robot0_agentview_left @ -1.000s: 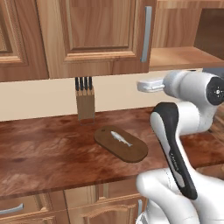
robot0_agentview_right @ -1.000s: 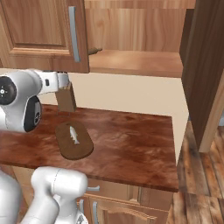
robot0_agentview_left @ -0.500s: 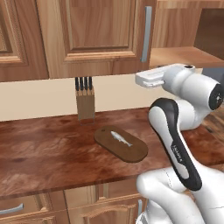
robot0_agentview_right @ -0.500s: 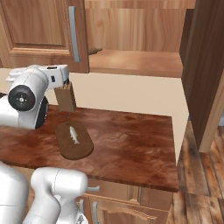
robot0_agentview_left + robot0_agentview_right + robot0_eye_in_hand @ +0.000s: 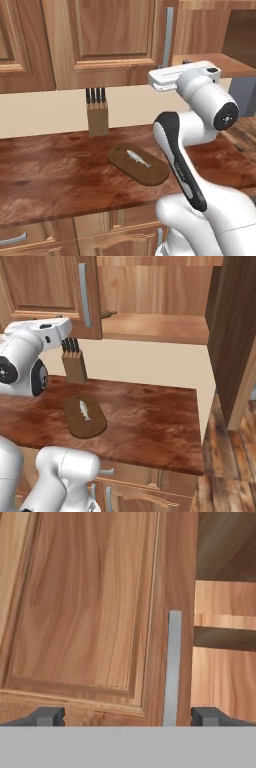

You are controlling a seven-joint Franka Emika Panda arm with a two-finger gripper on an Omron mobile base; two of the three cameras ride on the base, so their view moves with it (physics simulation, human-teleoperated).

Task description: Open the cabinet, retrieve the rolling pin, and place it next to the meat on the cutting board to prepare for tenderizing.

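Observation:
The cabinet's left door (image 5: 110, 35) is closed, and its grey bar handle (image 5: 169, 35) runs down its right edge. The right door (image 5: 235, 331) hangs swung open, baring a shelf (image 5: 155, 326). A slim brown end at the shelf's left, by the closed door's edge, looks like the rolling pin (image 5: 107, 314); the door hides the rest. My gripper (image 5: 130, 717) is open, facing the left door (image 5: 85, 612) with the handle (image 5: 174, 662) between its fingertips (image 5: 50, 716) and still apart from them. On the counter the meat (image 5: 138, 158) lies on the cutting board (image 5: 150, 175).
A knife block (image 5: 97, 117) with black handles stands against the back wall, behind the board. Drawer fronts (image 5: 30, 240) sit below the counter edge. The open door (image 5: 235, 331) juts out past the counter's right end.
My hand has risen a little and closed in on the left door's handle. The jaws have stayed wide. Board, meat and doors have not moved.

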